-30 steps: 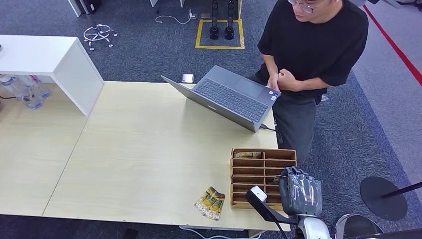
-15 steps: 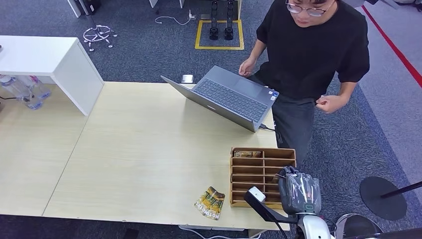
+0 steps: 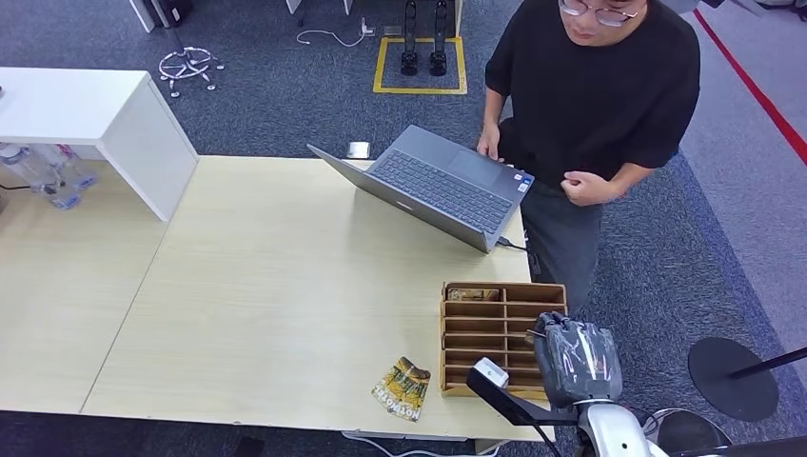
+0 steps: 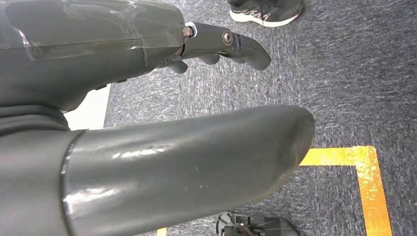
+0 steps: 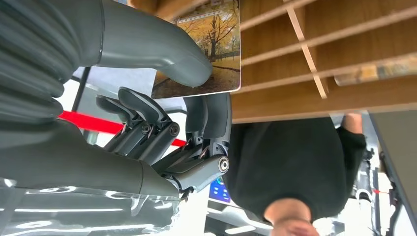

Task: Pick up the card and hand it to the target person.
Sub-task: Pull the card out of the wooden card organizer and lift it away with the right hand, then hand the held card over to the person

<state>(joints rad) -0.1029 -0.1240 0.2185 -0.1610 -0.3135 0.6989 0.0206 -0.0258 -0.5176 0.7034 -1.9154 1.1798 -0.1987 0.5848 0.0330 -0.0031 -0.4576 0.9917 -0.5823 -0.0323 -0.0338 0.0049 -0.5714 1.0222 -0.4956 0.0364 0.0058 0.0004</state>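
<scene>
In the right wrist view, a card (image 5: 211,44) printed with autumn trees is pinched between the thumb (image 5: 162,49) and a dark finger of my right hand (image 5: 162,123). It sits at the edge of the wooden slotted organizer (image 5: 319,64). From the head view, my right hand (image 3: 574,362) is over the organizer's (image 3: 502,335) near right corner. Another card (image 3: 473,295) lies in its far slot. The person (image 3: 590,95) in a black shirt stands beyond the table's far right. My left hand (image 4: 123,73) hangs over the carpet, fingers apart, holding nothing.
Loose yellow cards (image 3: 402,388) lie on the table (image 3: 266,286) left of the organizer. An open laptop (image 3: 433,186) sits between the organizer and the person. A white cabinet (image 3: 95,114) stands at the far left, with bottles (image 3: 48,176) beside it.
The person's arms moved: one hand now rests by the laptop and the other is a fist at the waist. My right hand has barely shifted at the organizer.
</scene>
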